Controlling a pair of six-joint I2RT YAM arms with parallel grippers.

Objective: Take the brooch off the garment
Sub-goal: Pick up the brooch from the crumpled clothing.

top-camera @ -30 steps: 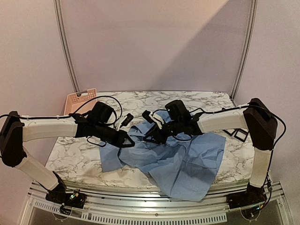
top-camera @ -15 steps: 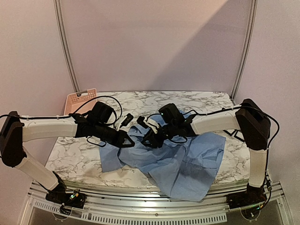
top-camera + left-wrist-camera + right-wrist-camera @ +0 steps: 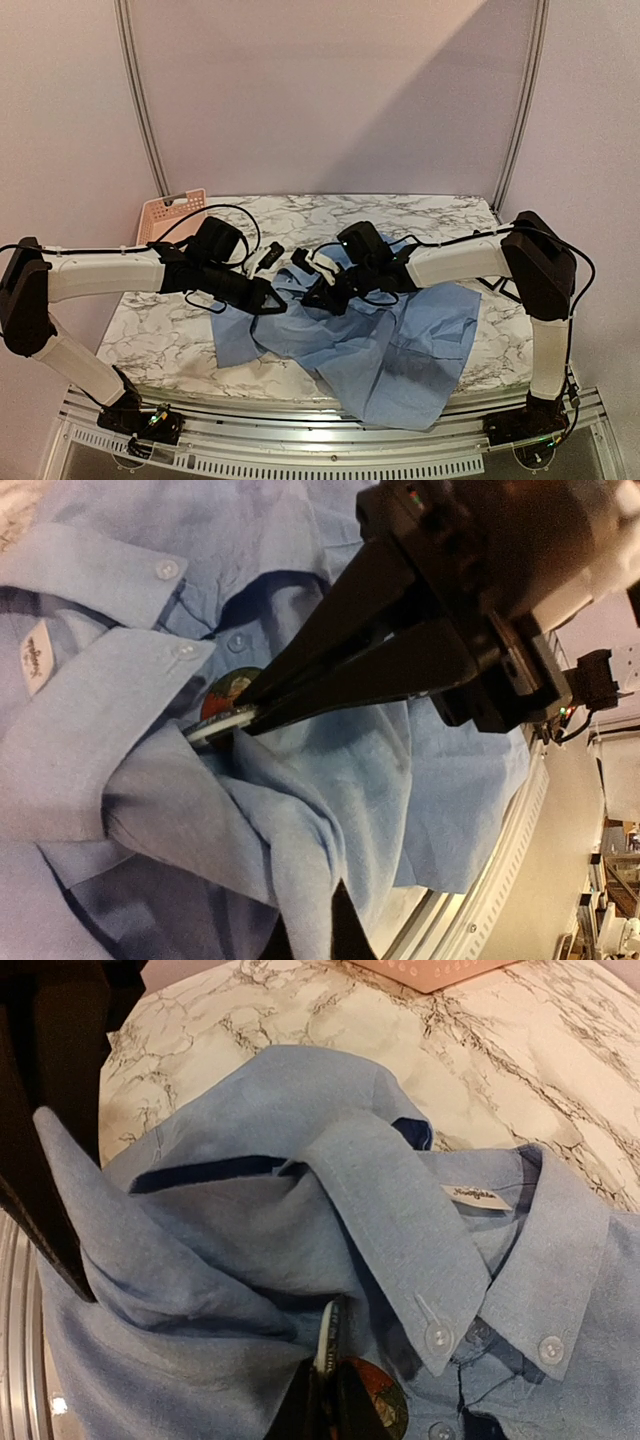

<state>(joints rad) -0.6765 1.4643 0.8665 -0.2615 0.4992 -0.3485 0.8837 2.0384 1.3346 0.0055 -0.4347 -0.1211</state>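
Brooch (image 3: 226, 692): small round disc, glossy red-green face, pale rim, lying on the thin, creased light blue shirt (image 3: 120, 780) just below the buttoned collar tips. Right gripper (image 3: 252, 713): tapered black fingers pinched on the disc's rim, as far as I can make out. Left gripper (image 3: 272, 300): clamped on a raised shirt fold just beside them. Marble-veined table (image 3: 300, 1020) beneath.

Soft pinkish light is filling the overhead view, a diagonal shadow edge is crossing the back wall (image 3: 330, 100), the near rail (image 3: 330, 432) is glinting, the marbled worktop (image 3: 520, 1050) is washing out, and close dark jaws are blurring in both wrist views.
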